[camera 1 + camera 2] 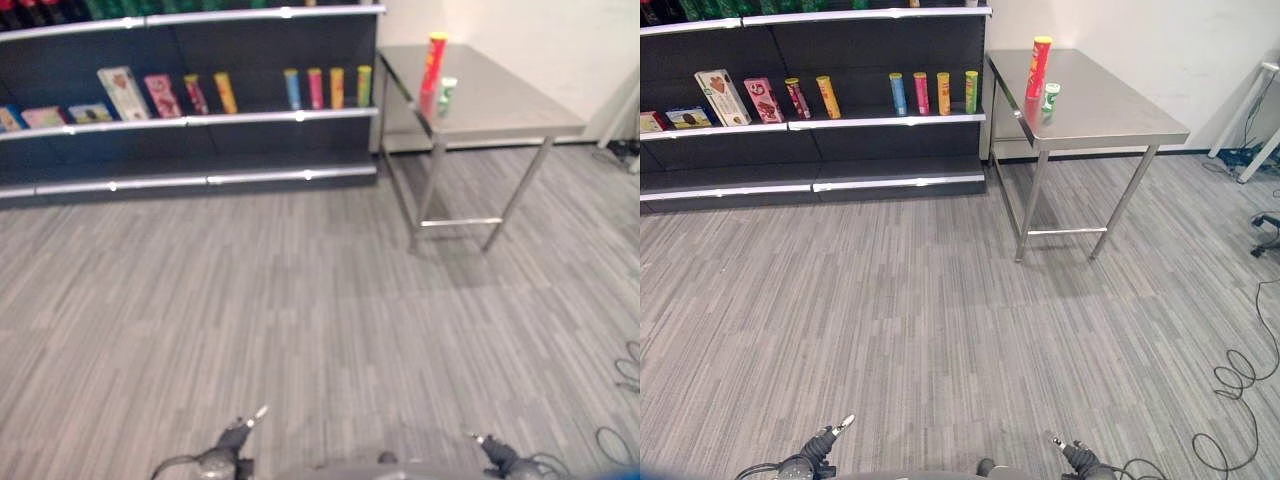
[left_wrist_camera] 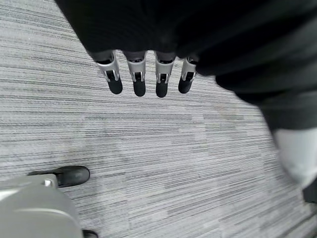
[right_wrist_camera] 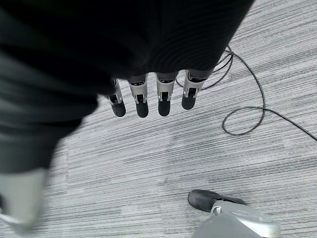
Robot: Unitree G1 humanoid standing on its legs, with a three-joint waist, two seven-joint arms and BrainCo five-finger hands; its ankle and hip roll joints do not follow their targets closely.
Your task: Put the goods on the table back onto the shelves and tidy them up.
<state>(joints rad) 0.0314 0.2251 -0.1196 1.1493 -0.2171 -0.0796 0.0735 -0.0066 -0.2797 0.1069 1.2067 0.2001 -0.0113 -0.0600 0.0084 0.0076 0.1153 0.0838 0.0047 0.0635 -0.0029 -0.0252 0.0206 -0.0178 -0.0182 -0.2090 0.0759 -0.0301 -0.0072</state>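
Both your hands hang low over bare floor, left hand (image 2: 143, 79) and right hand (image 3: 151, 96), fingers straight, holding nothing.
Your red can (image 1: 1038, 68) and small green can (image 1: 1050, 97) stand near the table's (image 1: 1110, 120) shelf-side edge, just beside the shelf (image 1: 840, 122); wide open floor (image 1: 940, 320) lies between.

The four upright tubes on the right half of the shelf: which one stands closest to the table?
The green tube, last in the row after the blue tube, pink tube and orange tube, nearest the table.

Both hands look the same: left hand (image 2: 148, 54) and right hand (image 3: 148, 64) wear a black ribbed cover, with short silver fingers (image 2: 139, 74) ending in dark rubbery tips.
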